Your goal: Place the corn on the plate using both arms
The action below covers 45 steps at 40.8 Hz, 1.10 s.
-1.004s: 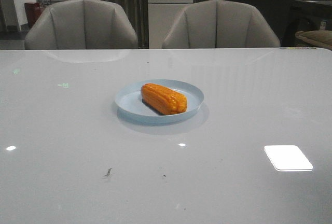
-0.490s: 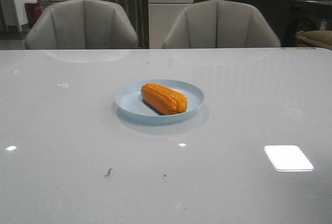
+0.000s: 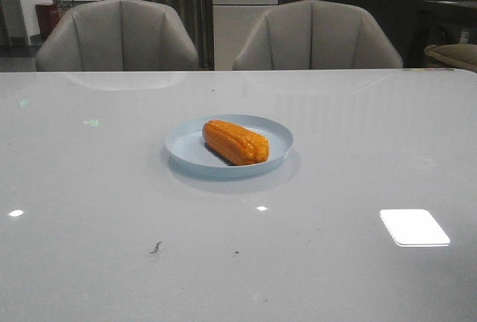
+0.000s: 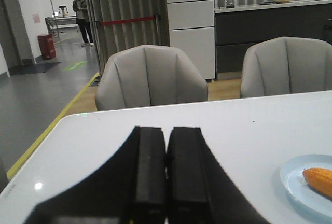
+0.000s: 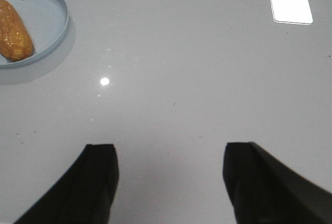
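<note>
The orange-yellow corn (image 3: 235,141) lies on its side on the pale-blue plate (image 3: 186,149) near the middle of the table. Neither arm shows in the front view. In the left wrist view my left gripper (image 4: 166,130) is shut and empty, its two black fingers pressed together above the table, with the plate (image 4: 293,175) and corn (image 4: 319,180) off to one side. In the right wrist view my right gripper (image 5: 168,149) is open and empty over bare table, well away from the plate (image 5: 57,27) and the corn (image 5: 14,37).
The white glossy table (image 3: 358,188) carries bright light reflections (image 3: 414,226) and a few small dark marks (image 3: 155,247). Two grey chairs (image 3: 119,35) stand behind its far edge. A person (image 4: 82,16) stands far back in the room.
</note>
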Tool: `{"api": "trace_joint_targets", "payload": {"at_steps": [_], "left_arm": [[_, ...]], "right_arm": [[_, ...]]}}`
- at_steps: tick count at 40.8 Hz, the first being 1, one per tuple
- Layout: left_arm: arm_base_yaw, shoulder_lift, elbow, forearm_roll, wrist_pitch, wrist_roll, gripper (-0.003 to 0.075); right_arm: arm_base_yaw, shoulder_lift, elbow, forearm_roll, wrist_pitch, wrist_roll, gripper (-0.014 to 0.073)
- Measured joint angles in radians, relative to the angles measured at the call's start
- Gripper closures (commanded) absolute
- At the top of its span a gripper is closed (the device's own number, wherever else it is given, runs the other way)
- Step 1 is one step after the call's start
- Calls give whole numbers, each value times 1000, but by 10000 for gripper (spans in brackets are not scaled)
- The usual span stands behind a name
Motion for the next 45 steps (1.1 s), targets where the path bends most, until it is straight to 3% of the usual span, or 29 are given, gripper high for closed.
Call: {"api": "trace_joint_targets", "payload": {"at_steps": [12,27,45], "left_arm": [[39,-258,213,0,-12,-1,627],[40,-261,293,0,-45,-1,627],[40,-261,293,-44,17,-1,627]], "right_arm": [[0,0,0,0,0,-1,55],[0,0,0,0,0,-3,55],[0,0,0,0,0,-3,55]]}}
